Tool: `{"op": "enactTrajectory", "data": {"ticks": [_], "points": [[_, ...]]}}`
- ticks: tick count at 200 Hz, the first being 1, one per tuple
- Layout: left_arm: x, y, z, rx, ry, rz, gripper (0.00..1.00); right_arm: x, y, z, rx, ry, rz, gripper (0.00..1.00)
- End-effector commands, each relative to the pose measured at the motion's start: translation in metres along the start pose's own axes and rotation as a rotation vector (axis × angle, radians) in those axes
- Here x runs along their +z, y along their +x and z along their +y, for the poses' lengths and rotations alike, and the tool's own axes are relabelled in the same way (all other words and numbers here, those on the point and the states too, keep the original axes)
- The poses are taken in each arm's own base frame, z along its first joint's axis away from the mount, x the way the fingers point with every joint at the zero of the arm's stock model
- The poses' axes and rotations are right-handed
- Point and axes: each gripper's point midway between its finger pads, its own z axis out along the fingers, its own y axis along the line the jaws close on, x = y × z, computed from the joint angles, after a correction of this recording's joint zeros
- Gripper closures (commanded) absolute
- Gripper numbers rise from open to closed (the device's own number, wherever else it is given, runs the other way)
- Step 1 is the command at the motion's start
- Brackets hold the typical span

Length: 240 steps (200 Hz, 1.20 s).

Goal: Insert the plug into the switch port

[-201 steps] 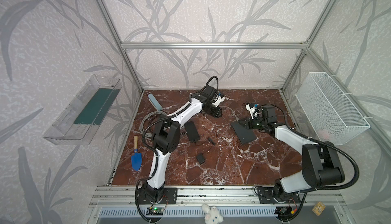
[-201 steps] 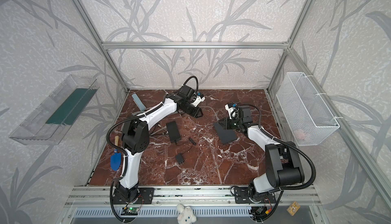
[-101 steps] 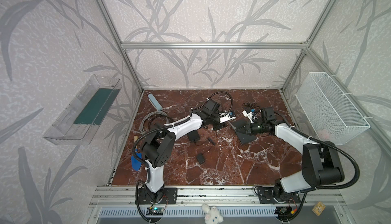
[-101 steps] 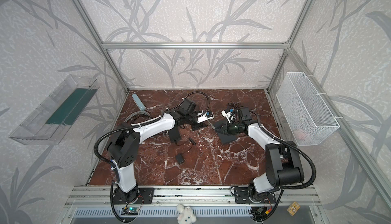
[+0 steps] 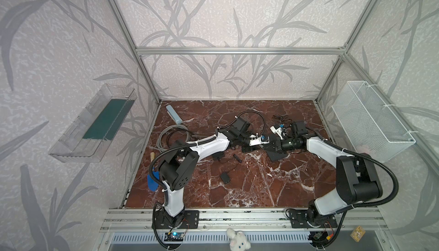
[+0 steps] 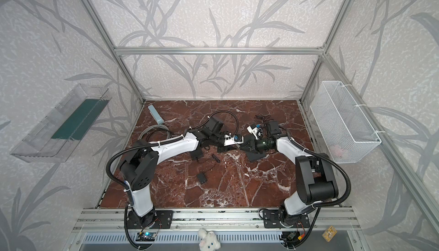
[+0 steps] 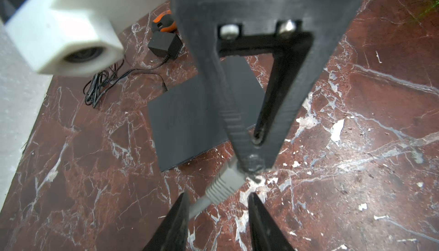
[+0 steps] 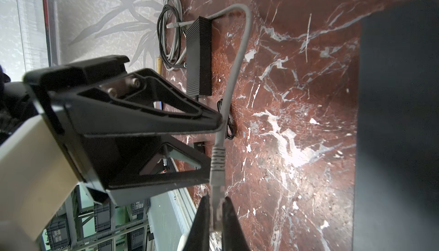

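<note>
Both arms stretch low across the bench [image 5: 249,185], meeting tip to tip near its middle; the right pincer [image 8: 216,214] is clamped on the grey plug [image 8: 217,166]; the left pincer [image 7: 218,200] stands open astride the cable [image 8: 237,60]; the plug sits just beside the switch [image 7: 185,124], apart from it.

Both top views look steeply down from high over the near edge, far enough to take in the whole tabletop [image 5: 249,190], almost identically. The left wrist camera sits close behind the left gripper [image 7: 218,204], facing the right gripper [image 7: 251,164]; the right wrist camera looks back the opposite way, equally close. Both wrist views share the plug [image 7: 225,181].
</note>
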Motion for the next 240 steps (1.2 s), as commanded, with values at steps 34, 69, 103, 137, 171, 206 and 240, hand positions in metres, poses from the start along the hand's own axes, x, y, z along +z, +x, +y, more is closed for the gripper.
{"op": "enactTrajectory", "data": {"ticks": [34,69,103,137,171,206,240], "points": [[0.003,-0.014,-0.001,0.075,-0.023,-0.03,0.62,-0.001,-0.001,0.014,0.002,-0.06,0.024,0.96],[0.006,-0.01,-0.002,0.073,-0.027,-0.014,0.73,-0.001,0.001,0.012,0.008,-0.063,0.03,0.96],[0.011,-0.001,0.001,0.064,-0.048,0.014,0.79,-0.002,-0.003,0.001,0.042,-0.017,0.02,0.9],[0.023,0.017,0.006,0.005,-0.075,0.068,0.83,-0.016,-0.017,-0.009,0.041,0.04,-0.05,0.73],[0.035,0.032,-0.001,-0.07,-0.061,0.1,0.86,-0.042,-0.025,-0.025,0.036,0.15,-0.147,0.7],[0.042,0.049,-0.008,-0.118,-0.047,0.15,0.86,-0.04,-0.029,-0.037,0.024,0.18,-0.203,0.71],[0.049,0.054,-0.016,-0.197,0.016,0.177,0.86,-0.029,-0.027,-0.051,0.022,0.212,-0.246,0.7]]}}
